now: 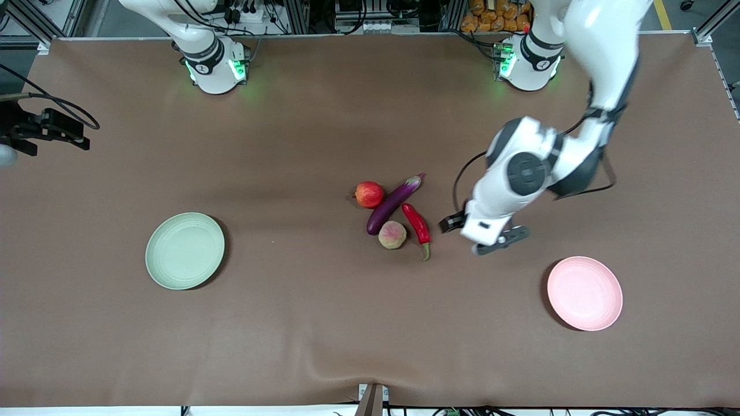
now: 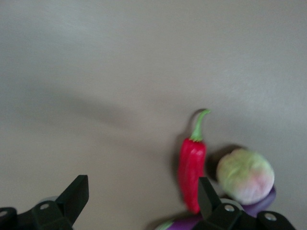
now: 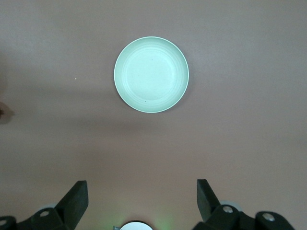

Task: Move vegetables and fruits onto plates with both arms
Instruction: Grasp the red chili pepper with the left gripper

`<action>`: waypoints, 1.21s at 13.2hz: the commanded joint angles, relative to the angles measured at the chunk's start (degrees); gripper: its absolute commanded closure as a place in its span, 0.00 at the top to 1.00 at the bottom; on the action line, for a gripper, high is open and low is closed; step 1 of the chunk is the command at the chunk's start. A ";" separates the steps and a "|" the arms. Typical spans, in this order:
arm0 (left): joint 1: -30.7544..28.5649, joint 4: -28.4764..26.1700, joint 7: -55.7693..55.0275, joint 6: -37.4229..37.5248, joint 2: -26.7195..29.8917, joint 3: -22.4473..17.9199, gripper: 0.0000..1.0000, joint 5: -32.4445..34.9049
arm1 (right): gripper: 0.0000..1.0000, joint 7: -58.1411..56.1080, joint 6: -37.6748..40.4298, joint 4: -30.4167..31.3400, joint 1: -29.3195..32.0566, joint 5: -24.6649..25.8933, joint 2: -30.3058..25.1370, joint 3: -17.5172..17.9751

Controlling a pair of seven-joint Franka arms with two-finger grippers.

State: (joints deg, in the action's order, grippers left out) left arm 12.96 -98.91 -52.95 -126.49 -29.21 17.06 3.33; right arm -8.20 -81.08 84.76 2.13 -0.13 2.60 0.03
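At mid-bench a glossy purple eggplant lies slantwise, a round red fruit and a fuzzy peach touching it, a red green-stemmed chili alongside; the green plate and pink plate sit empty. The left gripper hovers beside the chili, jaws open; the right gripper waits open-jawed high above the green plate's side of the table.

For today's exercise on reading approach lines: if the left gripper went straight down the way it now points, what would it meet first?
Probably bare table. The open left gripper looks down on brown cloth, with the red chili pepper just inside one finger, so that finger might graze it; depth is unclear.
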 commanded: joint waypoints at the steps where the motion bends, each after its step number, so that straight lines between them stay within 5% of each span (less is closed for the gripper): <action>1: 1.89 1.44 -5.23 -5.07 -4.35 -0.10 1.00 2.29 | 1.00 0.29 -0.65 -0.30 1.12 -0.04 4.58 0.85; 9: 5.85 1.52 -14.47 -13.61 -12.27 -0.36 0.82 8.80 | 1.00 0.29 -2.06 -0.56 0.33 -1.10 8.12 1.20; 10: 5.93 1.52 -14.38 -13.70 -12.54 -0.36 0.74 8.80 | 1.00 0.81 -2.15 -0.56 0.07 -1.80 8.12 1.38; 11: 6.02 1.52 -14.38 -13.70 -12.89 -0.36 0.56 8.88 | 1.00 0.91 -2.15 -0.56 -0.02 -5.29 8.03 1.29; 13: 5.94 1.35 -13.25 -13.79 -12.81 -0.36 0.00 9.67 | 1.00 5.88 -1.98 -0.39 0.41 -12.24 8.03 1.20; 16: 4.45 0.65 -10.10 -12.56 -10.71 -0.36 0.00 11.60 | 1.00 15.39 -2.06 0.14 -2.90 -13.94 8.03 1.29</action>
State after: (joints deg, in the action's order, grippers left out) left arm 18.31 -98.12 -65.07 -139.74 -41.53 16.82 13.05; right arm 2.07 -83.32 84.70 1.52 -12.69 10.93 1.12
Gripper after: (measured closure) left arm 0.665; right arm 0.000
